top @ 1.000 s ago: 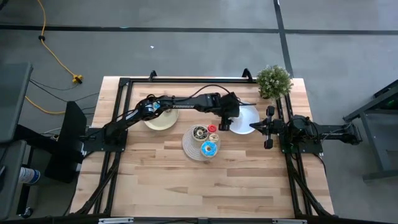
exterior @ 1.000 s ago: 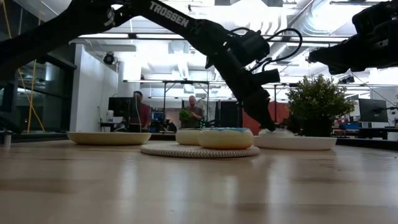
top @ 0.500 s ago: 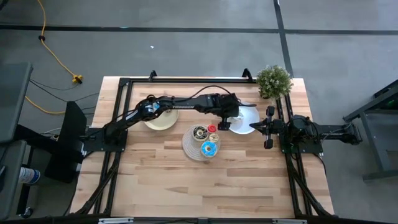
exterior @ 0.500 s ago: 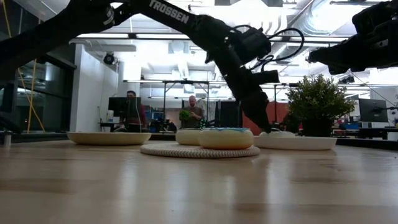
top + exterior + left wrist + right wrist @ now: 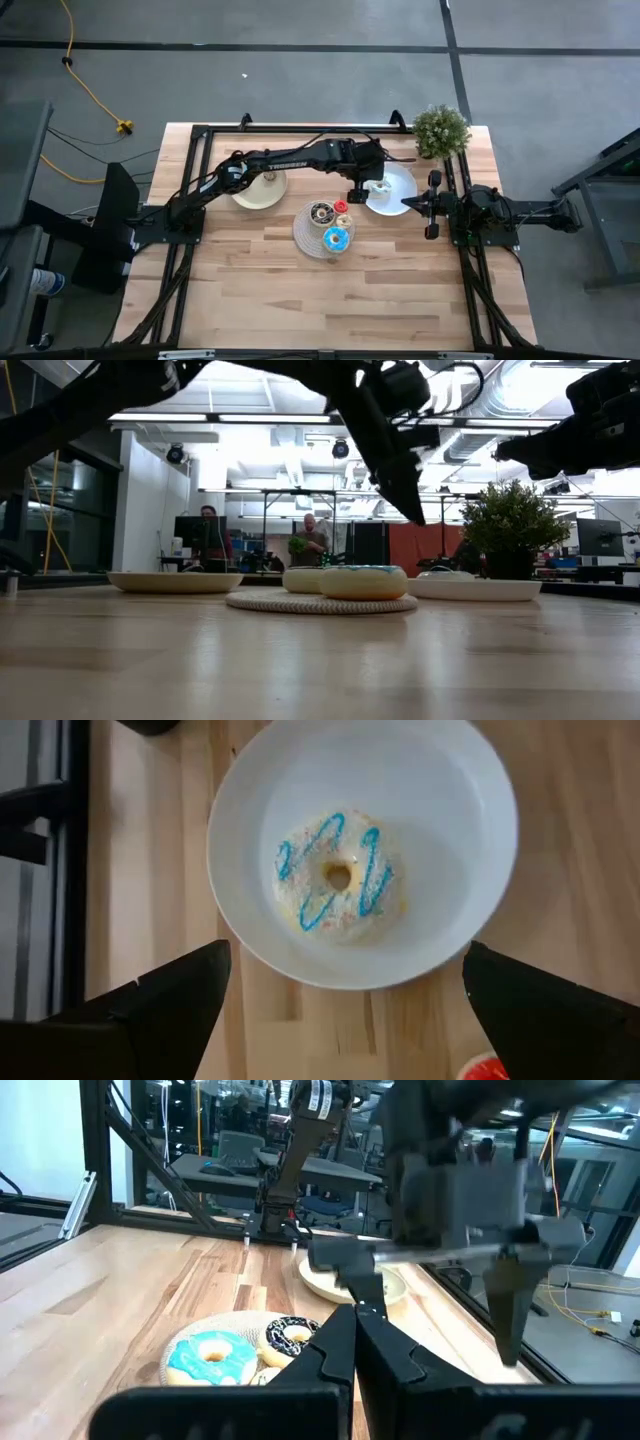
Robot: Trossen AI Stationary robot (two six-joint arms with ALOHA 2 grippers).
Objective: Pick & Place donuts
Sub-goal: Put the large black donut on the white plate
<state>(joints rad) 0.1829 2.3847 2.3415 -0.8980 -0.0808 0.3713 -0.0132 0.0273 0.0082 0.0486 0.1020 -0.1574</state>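
Above the white plate (image 5: 480,870), left claw (image 5: 358,190) gapes over donut (image 5: 338,878).

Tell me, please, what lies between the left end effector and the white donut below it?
Nothing: in the left wrist view the open left end effector hangs over the white donut lying in the white plate.

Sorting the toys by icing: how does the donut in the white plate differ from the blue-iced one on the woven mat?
The white donut has pale icing with thin blue squiggles; the blue donut is covered in solid blue icing. The white donut lies alone in the white plate; the blue donut shares the woven mat with other donuts. Both are rings lying flat.
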